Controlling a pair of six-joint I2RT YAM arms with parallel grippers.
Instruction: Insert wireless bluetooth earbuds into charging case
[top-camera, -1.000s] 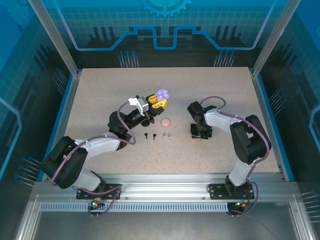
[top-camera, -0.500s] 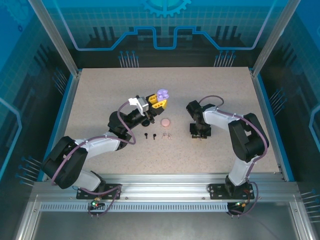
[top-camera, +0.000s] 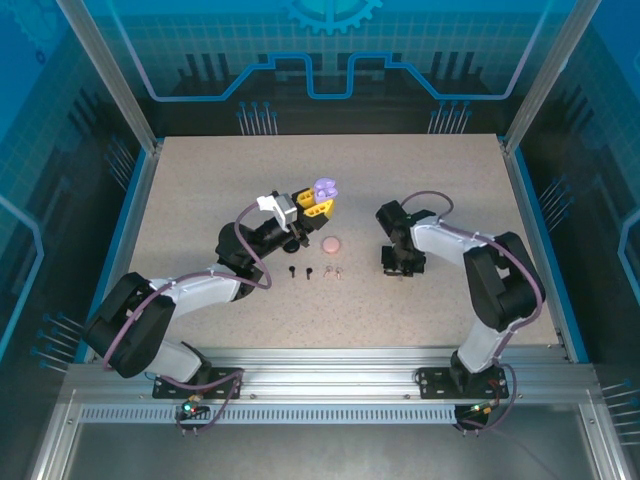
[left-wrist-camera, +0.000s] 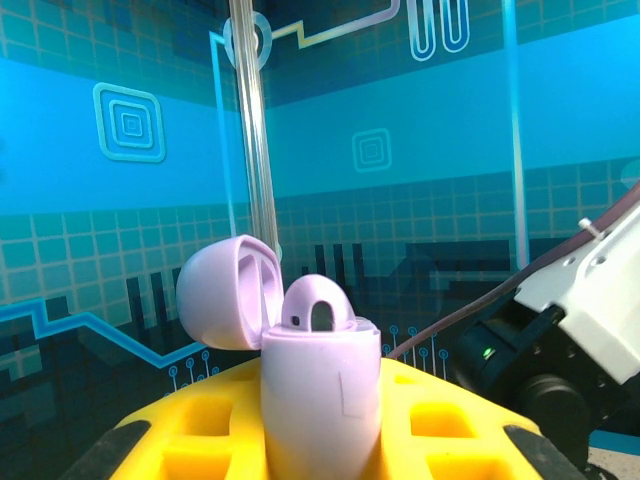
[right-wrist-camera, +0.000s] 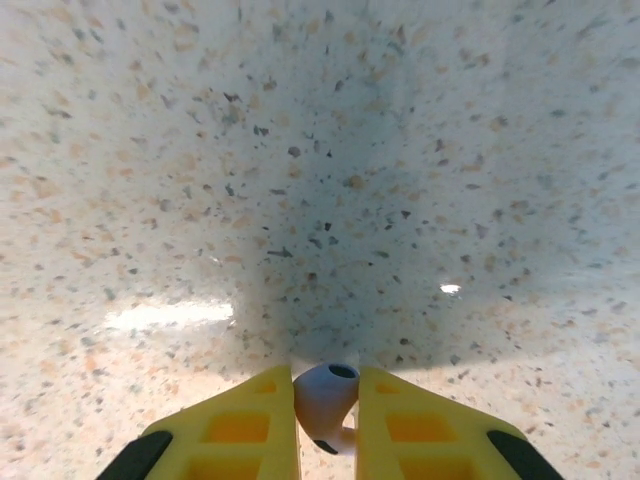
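My left gripper (top-camera: 318, 205) is raised above the table's middle, shut on an upright lilac charging case (top-camera: 325, 189). In the left wrist view the case (left-wrist-camera: 320, 395) stands between the yellow fingers (left-wrist-camera: 200, 435) with its lid (left-wrist-camera: 225, 293) flipped open to the left and one lilac earbud (left-wrist-camera: 318, 305) seated in it. My right gripper (top-camera: 400, 270) points down at the table, still part open around a second lilac earbud (right-wrist-camera: 325, 400) that sits on the surface, between the yellow pads (right-wrist-camera: 245, 430).
A closed pink case (top-camera: 331, 244) lies on the table below the left gripper. In a row in front of it lie two black earbuds (top-camera: 291, 272) and two pale pink earbuds (top-camera: 333, 270). The speckled table (top-camera: 200, 200) is bordered by blue rails.
The right gripper's jaws have closed in on the lilac earbud, and its wrist shifted slightly. The left arm and the case have not moved.
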